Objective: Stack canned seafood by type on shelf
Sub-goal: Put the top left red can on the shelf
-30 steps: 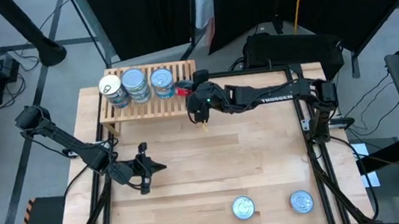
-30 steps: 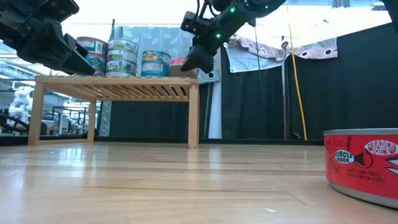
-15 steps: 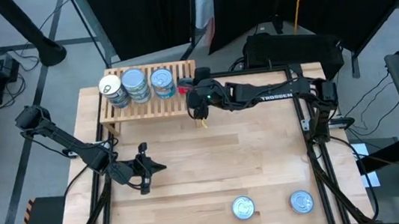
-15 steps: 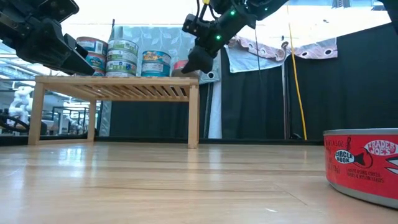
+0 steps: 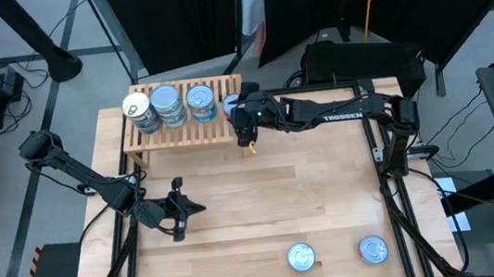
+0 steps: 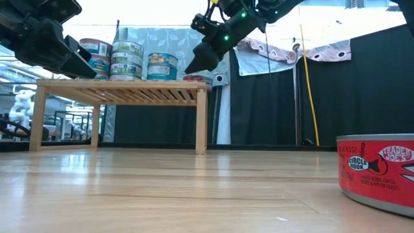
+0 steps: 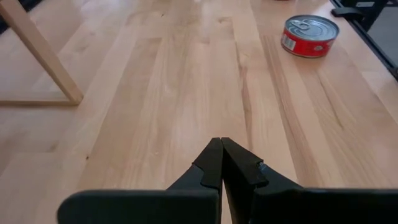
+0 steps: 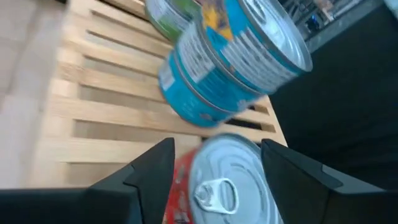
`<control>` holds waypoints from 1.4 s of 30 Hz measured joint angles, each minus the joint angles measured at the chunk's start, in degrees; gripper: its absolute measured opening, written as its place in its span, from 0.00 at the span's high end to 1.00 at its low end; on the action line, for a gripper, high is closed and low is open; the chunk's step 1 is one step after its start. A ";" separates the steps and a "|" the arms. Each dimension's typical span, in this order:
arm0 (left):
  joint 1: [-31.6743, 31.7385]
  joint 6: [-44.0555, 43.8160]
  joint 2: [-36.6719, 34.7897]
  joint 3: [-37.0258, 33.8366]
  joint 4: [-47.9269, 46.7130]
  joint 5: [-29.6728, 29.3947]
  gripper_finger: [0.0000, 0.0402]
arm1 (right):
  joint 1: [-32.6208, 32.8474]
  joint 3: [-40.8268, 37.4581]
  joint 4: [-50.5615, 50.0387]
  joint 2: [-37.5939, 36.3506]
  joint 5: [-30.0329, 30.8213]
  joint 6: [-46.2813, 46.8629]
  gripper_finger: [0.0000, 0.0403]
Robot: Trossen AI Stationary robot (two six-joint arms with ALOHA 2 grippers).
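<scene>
My right end effector (image 8: 211,163) hangs spread around the red-labelled tin (image 8: 227,180), seemingly resting on the shelf (image 5: 185,127) beside the blue stack (image 5: 200,102), starting its own type. My left end effector (image 7: 221,163), pressed together, waits over the desk (image 5: 273,201).

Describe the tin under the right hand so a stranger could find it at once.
Find the slatted wooden shelf at the table's far edge. At its right end, between the right hand's open fingers, sits a lone red-sided tin. Its neighbours are blue-labelled stacks.

Slatted pale wood shelf (image 5: 185,127); shiny metal tins (image 5: 166,103); smooth wood tabletop (image 5: 273,201).
</scene>
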 joint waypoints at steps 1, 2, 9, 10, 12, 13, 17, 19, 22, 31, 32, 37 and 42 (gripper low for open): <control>0.00 0.00 -0.02 0.00 -0.03 0.26 0.98 | 0.49 0.00 -0.16 -0.42 0.02 -0.31 0.44; 0.00 0.00 0.00 0.00 -0.06 0.37 0.98 | 1.03 0.00 -0.36 -1.10 0.05 -0.60 0.44; 0.00 -0.44 0.00 0.00 -1.64 0.60 0.97 | 2.59 0.09 -12.26 -6.71 3.14 3.28 0.48; 0.00 -0.58 0.00 0.00 -1.72 0.80 0.97 | 2.01 0.09 -14.89 -6.77 3.22 4.27 0.49; 0.00 -0.69 0.00 -0.01 -1.70 1.19 0.97 | 0.76 0.01 -19.55 -6.75 3.17 6.30 0.52; 0.00 -0.76 0.00 -0.01 -1.70 1.43 0.97 | 0.12 0.00 -21.14 -6.71 3.16 7.31 0.54; -0.06 -1.59 0.00 -0.01 -1.65 1.54 0.97 | -1.40 0.04 -23.53 -5.70 3.26 9.59 0.62; -0.40 -1.64 0.00 -0.02 -1.58 1.54 0.97 | -1.75 -0.02 -23.47 -5.53 3.06 9.73 0.67; -0.74 -1.64 0.00 -0.02 -1.19 1.53 0.97 | -2.25 0.09 -21.58 -5.39 3.10 9.05 0.75; -0.76 -1.64 0.00 -0.02 -0.91 1.41 0.97 | -4.10 0.01 -16.78 -2.43 1.58 6.30 0.96; -0.76 -1.62 0.00 -0.02 -0.89 1.41 0.97 | -4.08 0.04 -15.73 -2.17 1.14 6.14 0.98; -0.76 -1.62 0.00 -0.02 -0.98 1.32 0.97 | -4.06 0.11 -13.09 -1.59 1.39 4.82 0.99; -0.76 -1.60 0.00 -0.02 -1.02 1.15 0.97 | -3.87 0.00 -13.75 -1.36 1.71 4.91 1.00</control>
